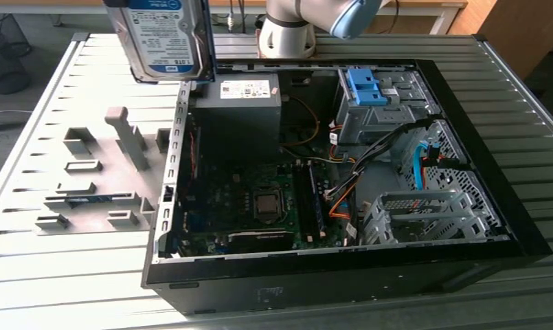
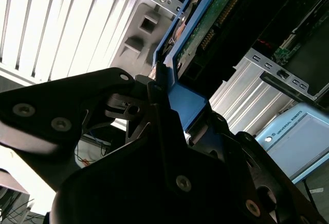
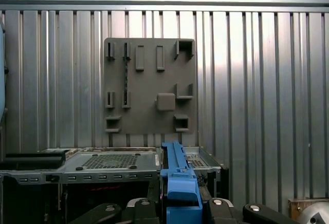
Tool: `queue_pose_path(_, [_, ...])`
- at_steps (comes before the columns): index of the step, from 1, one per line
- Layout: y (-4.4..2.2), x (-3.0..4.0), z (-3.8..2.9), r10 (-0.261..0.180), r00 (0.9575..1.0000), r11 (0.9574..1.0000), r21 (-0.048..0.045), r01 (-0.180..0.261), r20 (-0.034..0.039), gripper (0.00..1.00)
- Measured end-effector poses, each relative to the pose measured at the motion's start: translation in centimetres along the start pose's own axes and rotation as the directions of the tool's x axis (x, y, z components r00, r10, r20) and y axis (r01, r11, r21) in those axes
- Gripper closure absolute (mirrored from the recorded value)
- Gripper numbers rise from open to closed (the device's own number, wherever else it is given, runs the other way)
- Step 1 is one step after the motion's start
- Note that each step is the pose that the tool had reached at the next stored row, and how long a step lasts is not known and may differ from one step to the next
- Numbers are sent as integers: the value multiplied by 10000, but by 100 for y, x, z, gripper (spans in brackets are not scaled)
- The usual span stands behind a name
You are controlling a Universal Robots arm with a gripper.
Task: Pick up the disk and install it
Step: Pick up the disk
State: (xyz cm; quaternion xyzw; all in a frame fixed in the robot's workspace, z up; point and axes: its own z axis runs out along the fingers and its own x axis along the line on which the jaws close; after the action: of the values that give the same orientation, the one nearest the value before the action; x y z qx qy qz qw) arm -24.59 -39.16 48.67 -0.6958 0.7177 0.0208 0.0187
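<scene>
The disk [image 1: 161,34] hangs upright in the air at the exterior view's upper left, label facing the camera, above the table beside the open computer case [image 1: 341,278]. Its blue carrier frames it. In the second wrist view my gripper [image 2: 160,94] is shut on the blue carrier edge of the disk [image 2: 216,13], whose green circuit board faces outward. In the first wrist view the carrier of the disk [image 3: 177,178] stands between the black fingers [image 3: 222,207] of my gripper [image 3: 180,208].
Inside the case, an empty perforated drive cage [image 1: 423,213] sits on the exterior view's right, and a blue carrier [image 1: 363,86] lies farther back. A grey fixture plate [image 1: 102,172] with raised blocks lies on the slatted table [image 1: 38,275]. The arm's base [image 1: 290,31] stands behind the case.
</scene>
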Motion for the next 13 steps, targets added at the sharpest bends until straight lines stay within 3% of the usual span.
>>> queue_pose_path(13, [-59, -2, 0, 0, 10000, 10000, 0, 0, 0, 64])
